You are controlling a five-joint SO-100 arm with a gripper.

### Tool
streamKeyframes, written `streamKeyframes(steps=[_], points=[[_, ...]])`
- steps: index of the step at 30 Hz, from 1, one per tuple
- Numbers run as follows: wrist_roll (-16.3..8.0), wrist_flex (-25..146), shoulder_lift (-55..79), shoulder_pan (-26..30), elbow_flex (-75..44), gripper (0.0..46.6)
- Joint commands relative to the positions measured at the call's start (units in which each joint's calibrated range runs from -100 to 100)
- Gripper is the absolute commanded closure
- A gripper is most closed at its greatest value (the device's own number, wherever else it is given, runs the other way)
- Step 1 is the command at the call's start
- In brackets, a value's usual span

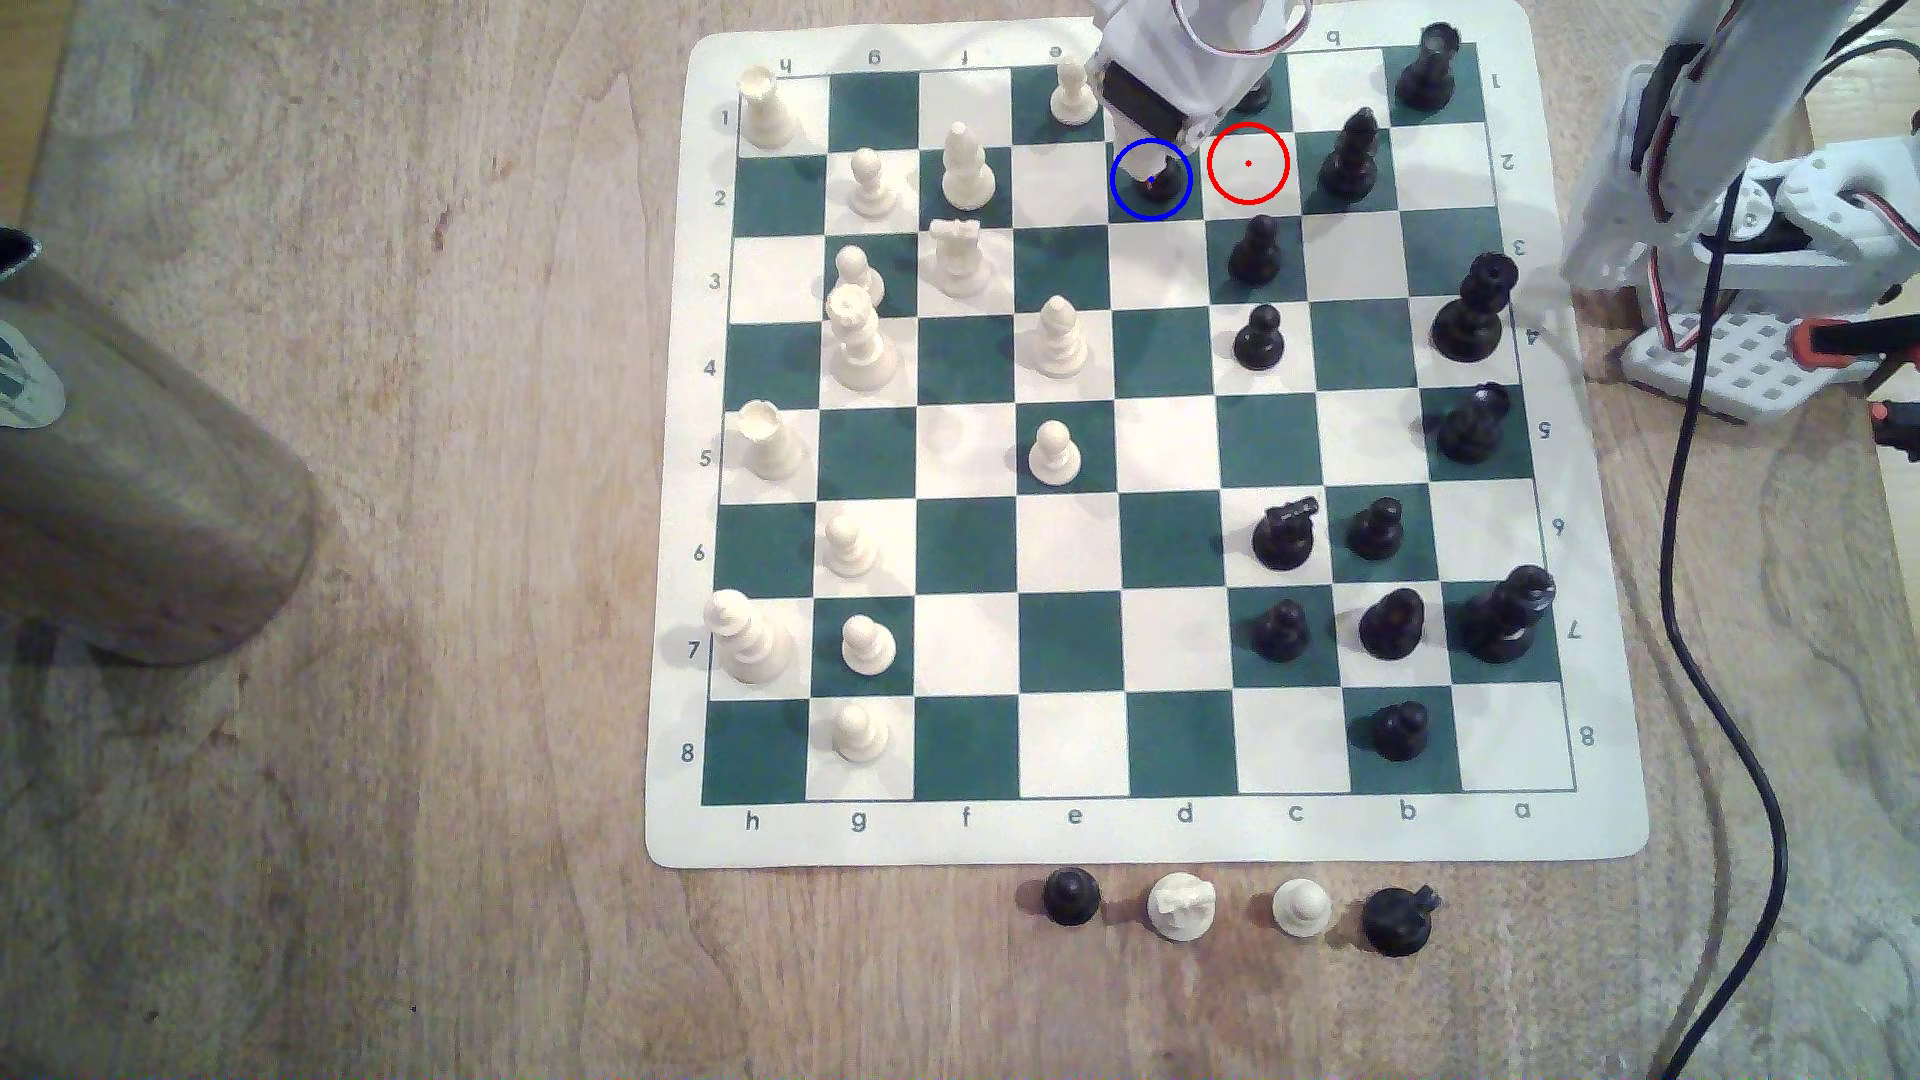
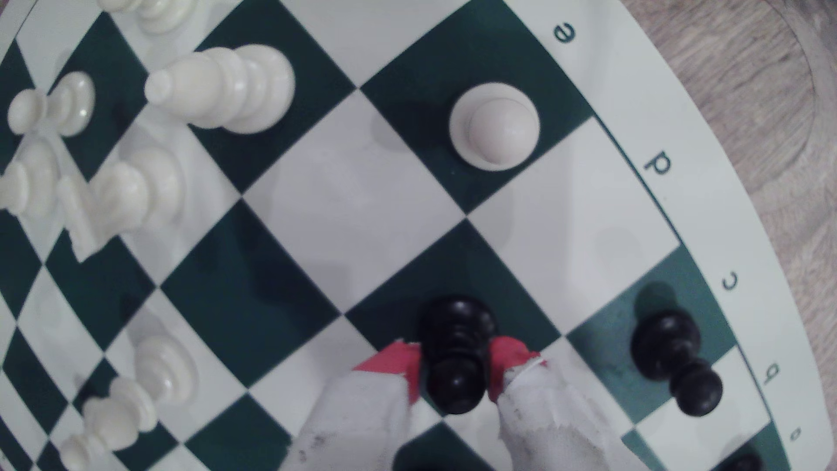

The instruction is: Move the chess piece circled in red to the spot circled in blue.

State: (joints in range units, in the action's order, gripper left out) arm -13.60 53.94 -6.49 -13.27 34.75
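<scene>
The black pawn stands inside the blue ring on a dark green square near the board's far edge. My gripper comes down from the top of the exterior view and is shut on it. In the wrist view the red-padded fingers press both sides of the pawn, whose base is over the green square. I cannot tell if the base touches the board. The red ring marks a bare white square just to the exterior view's right.
Close by are a white pawn, a black bishop and black pawns. A black pawn stands one square away. Several captured pieces sit before the board. The arm base and a cable are at the right, a metal cylinder at the left.
</scene>
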Motion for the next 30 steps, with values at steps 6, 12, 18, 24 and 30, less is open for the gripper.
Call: streamKeyframes(steps=[6,12,18,24,30], points=[[-0.1,-1.6,-3.0,-0.4,-3.2,28.1],[0.2,-0.7,-10.5,-1.5,-0.7,24.9],[0.4,2.0,-20.8,-3.7,2.3,22.9],[1.3,9.6,-32.0,-2.3,4.5,27.1],[1.8,17.1,-39.9,1.7,5.2,41.0]])
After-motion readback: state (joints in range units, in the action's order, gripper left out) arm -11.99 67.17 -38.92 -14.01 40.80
